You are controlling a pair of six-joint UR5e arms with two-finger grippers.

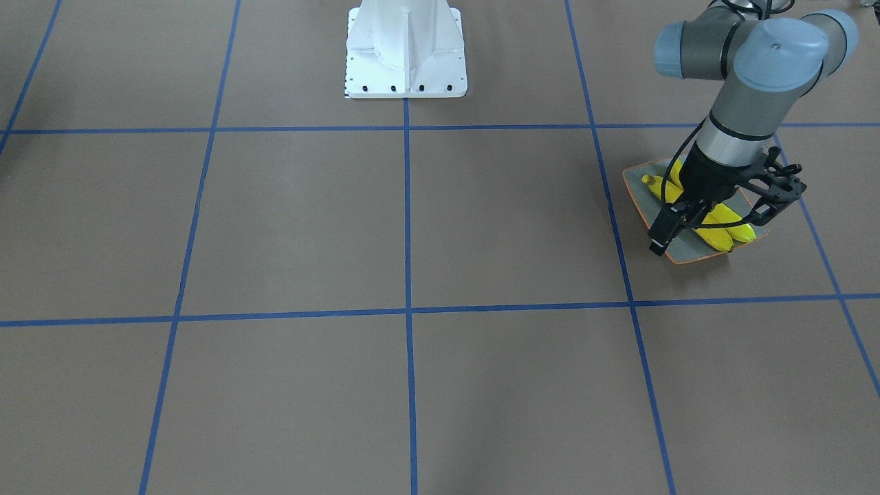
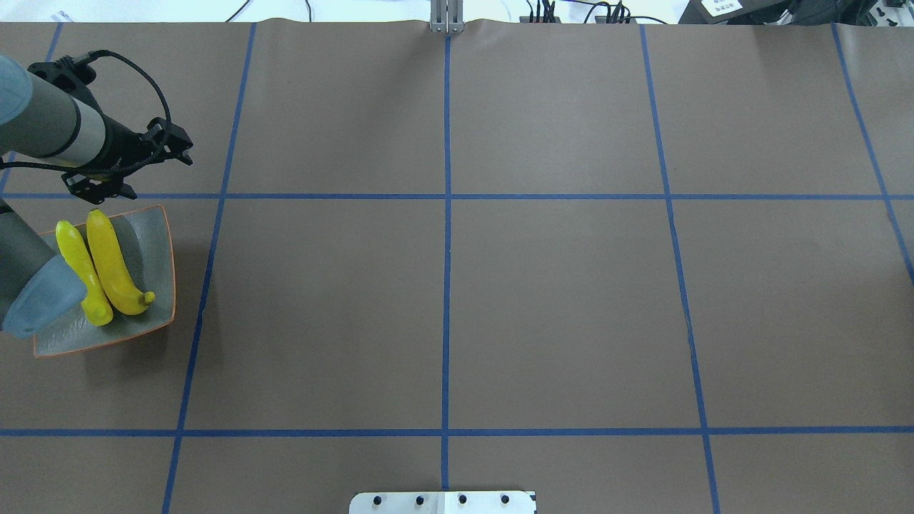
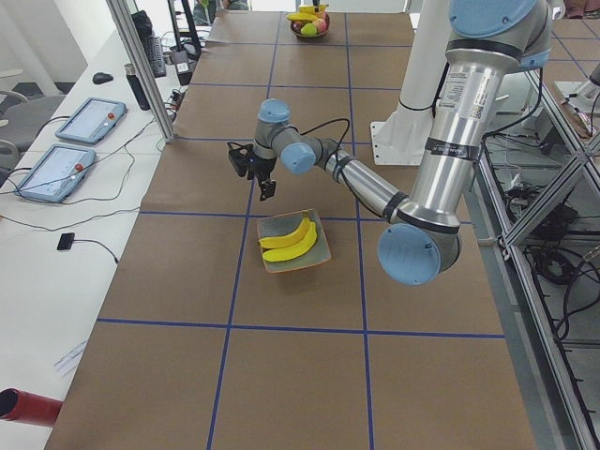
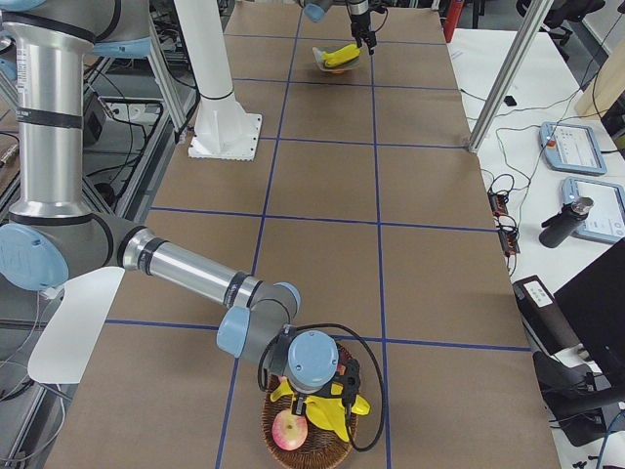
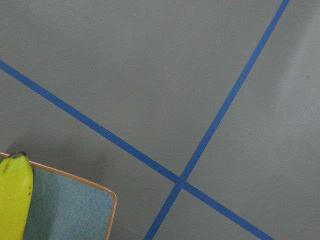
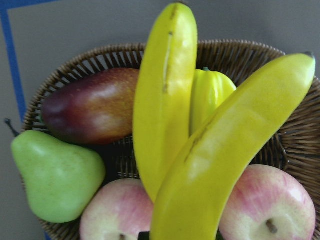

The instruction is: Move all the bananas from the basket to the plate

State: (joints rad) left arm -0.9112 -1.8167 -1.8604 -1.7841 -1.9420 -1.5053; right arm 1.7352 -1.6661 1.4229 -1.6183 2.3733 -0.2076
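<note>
Two yellow bananas (image 2: 114,264) lie side by side on the grey-green plate (image 2: 153,243) with the orange rim, at the table's left end. My left gripper (image 2: 175,146) hangs just past the plate's far right corner, its jaws apart and empty. The left wrist view shows the plate's corner (image 5: 70,210) and one banana tip (image 5: 12,195). One more banana lies on top of the fruit in the wicker basket (image 6: 75,65); my right gripper holds another across it. My right wrist (image 4: 312,360) hovers right over the basket (image 4: 312,440); its fingers are hidden.
The basket also holds a green pear (image 6: 55,175), a dark red fruit (image 6: 90,105), two apples (image 6: 270,210) and a yellow-green fruit (image 6: 210,90). The white robot base (image 1: 405,51) stands at the table's middle edge. Blue tape lines cross the brown table.
</note>
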